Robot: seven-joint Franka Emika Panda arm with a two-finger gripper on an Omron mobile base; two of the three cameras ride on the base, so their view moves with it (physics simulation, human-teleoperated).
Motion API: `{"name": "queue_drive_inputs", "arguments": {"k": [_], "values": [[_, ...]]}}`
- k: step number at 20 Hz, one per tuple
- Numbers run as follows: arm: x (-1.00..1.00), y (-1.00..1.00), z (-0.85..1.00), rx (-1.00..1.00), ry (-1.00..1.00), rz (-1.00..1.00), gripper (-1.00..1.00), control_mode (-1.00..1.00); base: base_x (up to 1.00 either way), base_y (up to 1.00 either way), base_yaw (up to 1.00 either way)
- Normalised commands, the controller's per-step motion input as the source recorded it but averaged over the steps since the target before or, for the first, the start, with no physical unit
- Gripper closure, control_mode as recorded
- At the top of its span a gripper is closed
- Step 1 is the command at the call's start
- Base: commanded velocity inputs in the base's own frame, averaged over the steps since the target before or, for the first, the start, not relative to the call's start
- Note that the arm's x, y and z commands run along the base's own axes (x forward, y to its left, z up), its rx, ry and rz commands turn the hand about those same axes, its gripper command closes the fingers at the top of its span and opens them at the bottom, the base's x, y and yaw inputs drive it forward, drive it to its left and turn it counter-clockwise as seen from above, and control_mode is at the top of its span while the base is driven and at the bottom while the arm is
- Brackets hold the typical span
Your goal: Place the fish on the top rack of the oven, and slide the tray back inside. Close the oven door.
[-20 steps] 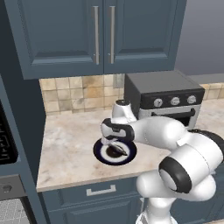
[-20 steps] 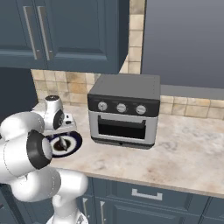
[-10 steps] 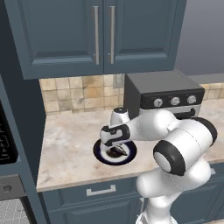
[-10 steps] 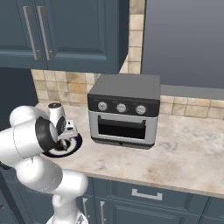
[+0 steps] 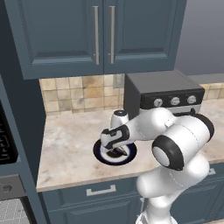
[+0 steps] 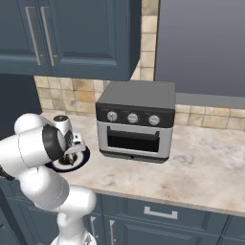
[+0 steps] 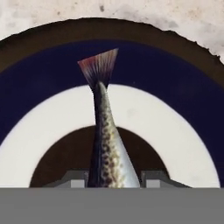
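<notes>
A: What has changed at the end effector (image 7: 113, 180)?

B: A second ago it stood above the plate (image 5: 99, 154) with its jaws wide. Now it has come down onto the plate and the jaws have drawn in. In the hand view the two fingertips (image 7: 74, 178) sit tight on either side of the fish (image 7: 106, 144), so I read it as gripping the fish by the thick part of its body.

A: And the fish itself?

B: On the plate, as before, lying across the dark centre and the white ring, its reddish tail fanned out over the blue band toward the plate's far rim. Nothing shows it lifted yet.

A: Can the base cameras confirm that?

B: Not the grip. From the left base view the hand covers the middle of the plate; from the right base view the arm hides only part of the plate (image 6: 80, 159). They do show the wrist lower over the plate than before.

A: Where is the plate?

B: On the counter (image 5: 70, 144), near its front edge, to the left of the toaster oven (image 5: 162, 94) and apart from it.

A: What does this mean for the task?

B: The pick looks just made. I'd judge everything else is ahead: lifting the fish clear of the plate, carrying it to the wall oven's top rack, sliding the rack in, shutting the door. A slender, tapering fish could slip, so a slow lift seems wise.
</notes>
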Motion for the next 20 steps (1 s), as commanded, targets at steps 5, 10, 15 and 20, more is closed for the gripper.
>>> {"name": "queue_drive_inputs", "arguments": {"k": [5,10,15,20], "values": [[-0.31,-0.14,0.21,0.00,-0.16,0.01,1.00,-1.00,0.00,0.00,0.00],[-0.57,-0.28,0.71,0.00,-0.16,0.07,1.00,-1.00,0.00,0.00,0.00],[-0.84,-0.30,0.88,0.01,-0.16,0.11,1.00,-1.00,0.00,0.00,0.00],[-0.89,-0.26,0.92,0.00,-0.16,0.04,1.00,-1.00,0.00,0.00,0.00]]}}
